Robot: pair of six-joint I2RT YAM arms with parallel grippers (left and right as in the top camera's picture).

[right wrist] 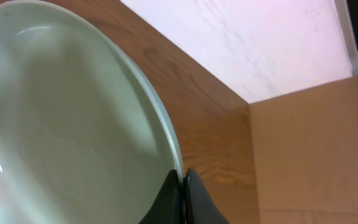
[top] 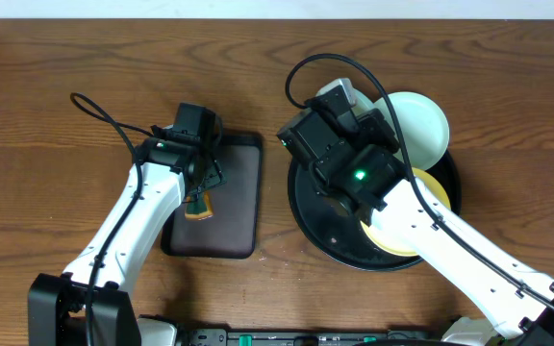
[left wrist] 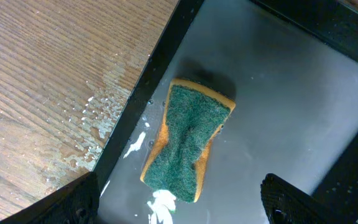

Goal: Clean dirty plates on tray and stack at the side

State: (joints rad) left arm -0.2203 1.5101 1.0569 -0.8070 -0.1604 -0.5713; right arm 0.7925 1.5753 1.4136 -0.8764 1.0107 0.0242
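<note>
Left gripper (left wrist: 180,202): we see its jaws released and spread wide, one finger at each lower corner of the wrist view, grasping nothing. It hangs over the brown tray (top: 239,197).
Sponge (left wrist: 188,140): it lies flat on the brown tray with its green scouring side up and a yellow layer showing at the edges. It sits between the left fingers and apart from both, near the tray's left rim.
Brown tray: rectangular, left of the counter's middle and nearer the near edge than the far one. Its surface looks wet.
Foam (left wrist: 161,204): we make out white dabs on the brown tray, beside the sponge's near end.
Droplets (left wrist: 95,115): these are scattered on the counter just outside the brown tray's left rim.
Right gripper (right wrist: 184,190): its jaws are clenched on the rim of the pale plate (top: 419,123), the two fingertips pinching the edge between them.
Pale plate: held at the far right of the tray (top: 320,226), its far part reaching past the tray's rim toward the counter's far edge. The inside we see looks clean.
Yellow plate (top: 436,187): it lies in the right half of the tray, partly hidden under the right arm.
Tray: round and black, right of the counter's middle and just beside the brown tray.
Smears: we cannot tell whether the yellow plate carries any.
</note>
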